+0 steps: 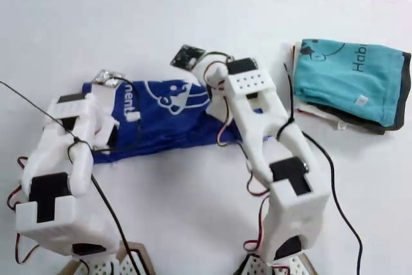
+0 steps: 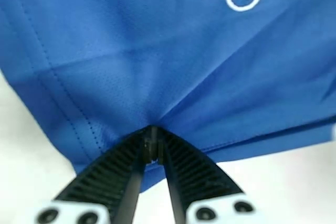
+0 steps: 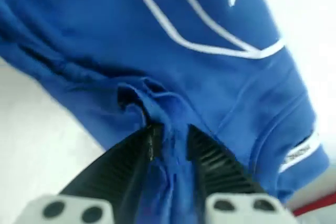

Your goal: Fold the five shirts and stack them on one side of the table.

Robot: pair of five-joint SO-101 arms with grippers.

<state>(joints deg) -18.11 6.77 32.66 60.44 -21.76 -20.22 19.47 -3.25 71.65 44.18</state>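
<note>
White table (image 1: 129, 24), blue shirt (image 1: 172, 125), folded stack (image 1: 351, 76)

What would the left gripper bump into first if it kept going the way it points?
The shirt: the left gripper pinches its edge, and blue cloth lies straight ahead. The table is probably right under it.

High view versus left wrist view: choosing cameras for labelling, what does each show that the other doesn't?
The high view adds the stack of folded shirts, teal on top, plus the left arm and right arm. The left wrist view adds the left gripper shut on the blue shirt's stitched edge. Both share the blue shirt, white-printed, on the white table.
</note>
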